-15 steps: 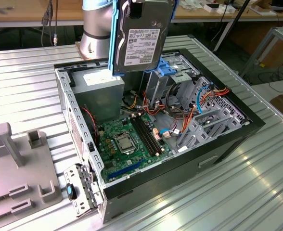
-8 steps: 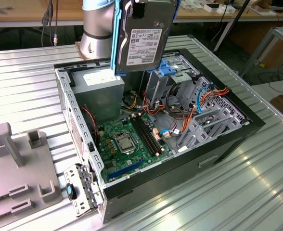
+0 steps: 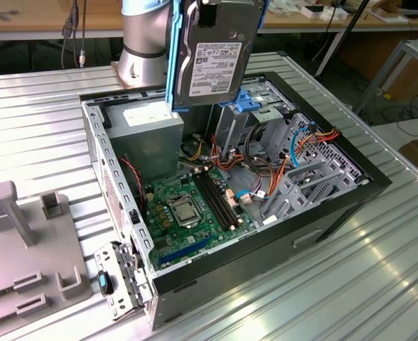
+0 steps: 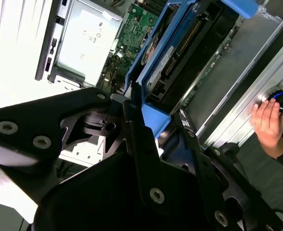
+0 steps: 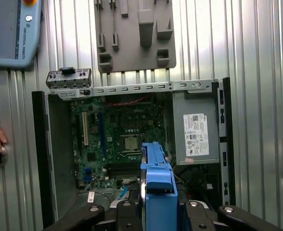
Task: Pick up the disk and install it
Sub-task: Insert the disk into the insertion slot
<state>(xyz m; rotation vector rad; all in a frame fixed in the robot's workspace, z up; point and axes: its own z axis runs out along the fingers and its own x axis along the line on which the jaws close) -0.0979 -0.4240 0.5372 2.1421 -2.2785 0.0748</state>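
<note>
Blue-framed disk (image 3: 212,50) clamped upright in the gripper (image 5: 159,209); computer case (image 3: 266,259) beneath.

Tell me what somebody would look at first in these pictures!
The disk, grey metal in a bright blue frame, hangs upright in the pincer above the open computer case. Inside the case lies the green motherboard with coloured wires beside it. A person's hand rests on a round button on the ribbed metal table beside the case.
</note>
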